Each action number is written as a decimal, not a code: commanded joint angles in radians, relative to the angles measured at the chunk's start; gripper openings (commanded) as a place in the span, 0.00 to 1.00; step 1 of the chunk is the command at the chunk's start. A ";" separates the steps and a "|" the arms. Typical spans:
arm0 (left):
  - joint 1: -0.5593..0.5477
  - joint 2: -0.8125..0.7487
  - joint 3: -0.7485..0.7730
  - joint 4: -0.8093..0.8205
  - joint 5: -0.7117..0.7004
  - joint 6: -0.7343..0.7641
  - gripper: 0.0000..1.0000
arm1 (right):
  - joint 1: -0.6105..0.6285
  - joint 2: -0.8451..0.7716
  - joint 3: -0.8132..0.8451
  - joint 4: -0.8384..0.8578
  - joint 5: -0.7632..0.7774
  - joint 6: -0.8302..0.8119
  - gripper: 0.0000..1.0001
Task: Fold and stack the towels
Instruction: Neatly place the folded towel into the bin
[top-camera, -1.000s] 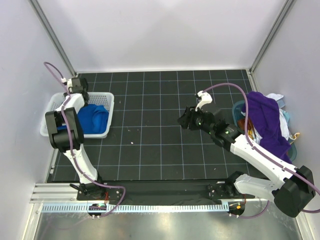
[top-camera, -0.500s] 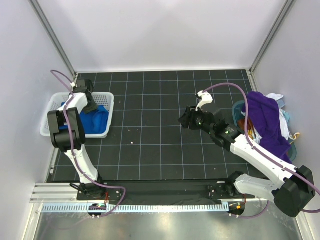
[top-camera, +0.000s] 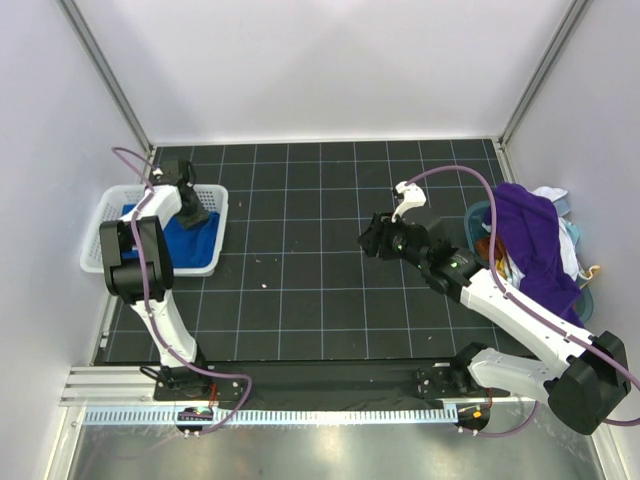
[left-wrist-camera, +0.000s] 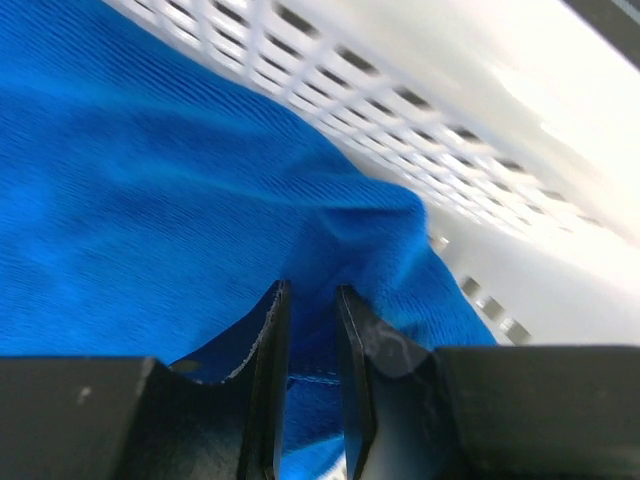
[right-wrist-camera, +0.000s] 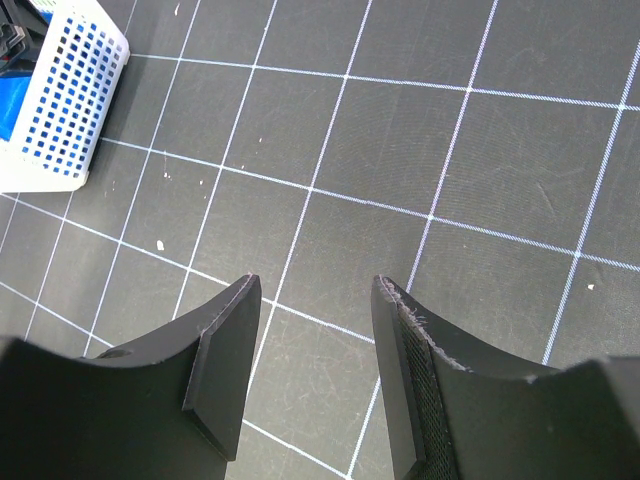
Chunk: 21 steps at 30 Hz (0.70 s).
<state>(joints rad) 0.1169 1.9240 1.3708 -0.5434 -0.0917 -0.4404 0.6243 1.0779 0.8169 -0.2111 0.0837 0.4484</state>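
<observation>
I am seeing the left gripper (left-wrist-camera: 310, 296) sitting in the basket (left-wrist-camera: 352, 62), jaws nearly together on the blue towel (left-wrist-camera: 150, 200); I cannot tell if they are gripping it. The right gripper (right-wrist-camera: 315, 284) is hanging released over the table (right-wrist-camera: 400, 130).

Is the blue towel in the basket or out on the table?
In the basket: the blue towel lies inside the white basket, within its perforated walls, a fold of it between the jaws of the left gripper.

We see a left arm (top-camera: 165, 325) and a right arm (top-camera: 500, 300), white shells with black joints, each trailing a purple cable (top-camera: 450, 170); the fingers (right-wrist-camera: 222, 370) are matte black, blunt wedges.
</observation>
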 joint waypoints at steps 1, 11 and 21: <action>-0.013 -0.078 -0.013 -0.007 0.059 -0.052 0.27 | -0.005 0.001 0.005 0.026 0.016 -0.011 0.55; -0.026 -0.172 -0.094 0.052 0.122 -0.201 0.28 | -0.005 0.001 0.004 0.027 0.013 -0.013 0.55; -0.026 -0.278 -0.059 0.023 0.099 -0.175 0.28 | -0.005 0.000 0.005 0.021 0.028 -0.019 0.55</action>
<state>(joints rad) 0.0917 1.7432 1.2728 -0.5255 0.0113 -0.6212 0.6243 1.0801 0.8169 -0.2115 0.0902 0.4461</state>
